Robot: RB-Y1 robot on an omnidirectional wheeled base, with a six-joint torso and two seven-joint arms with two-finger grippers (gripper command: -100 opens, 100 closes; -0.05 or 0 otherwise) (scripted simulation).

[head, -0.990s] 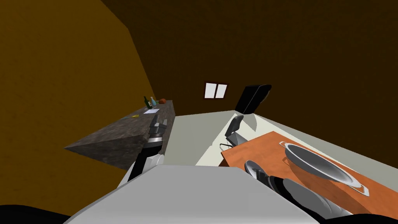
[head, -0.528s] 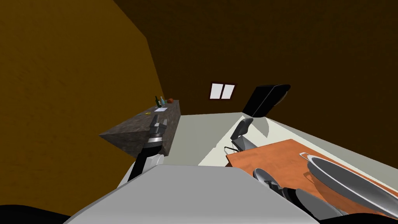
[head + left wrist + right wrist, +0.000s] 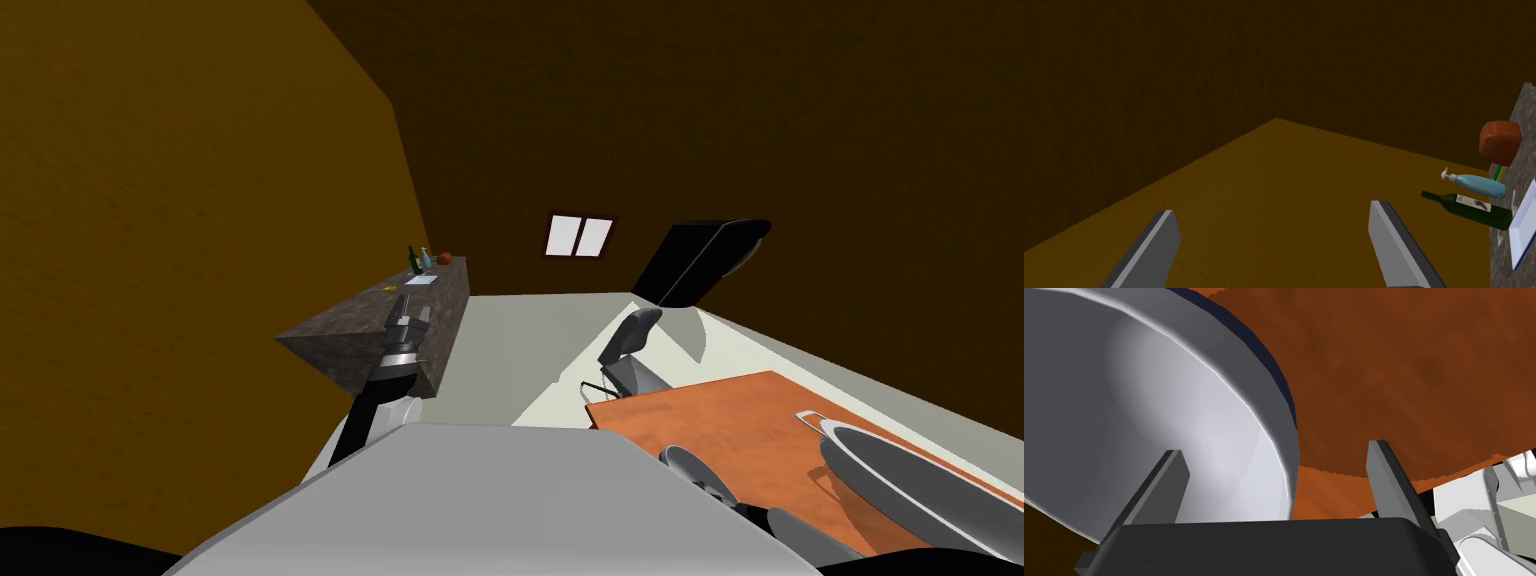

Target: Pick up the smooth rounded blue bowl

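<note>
The bowl [image 3: 1149, 413] is light grey inside, with a dark blue band on its outer wall. It sits on the orange table [image 3: 1414, 368]. My right gripper [image 3: 1275, 453] is open and straddles the bowl's rim: one finger lies inside the bowl, the other outside, over the table. In the head view the bowl [image 3: 695, 472] shows small at the table's near edge, by my chest. My left gripper [image 3: 405, 320] is held out ahead over the near end of a dark stone counter, and the left wrist view shows its fingers [image 3: 1166, 235] open and empty.
A large grey two-handled pan [image 3: 920, 490] stands on the orange table [image 3: 740, 430] to the right of the bowl. A grey chair [image 3: 630, 350] stands at the table's far end. The stone counter [image 3: 350, 330] carries a green bottle [image 3: 1469, 207], a blue dispenser [image 3: 1476, 185] and a red-brown object [image 3: 1500, 142].
The whole head view has shifted: counter, table and pan slid rightward, so I have turned left. Only my left arm keeps its pose against my body.
</note>
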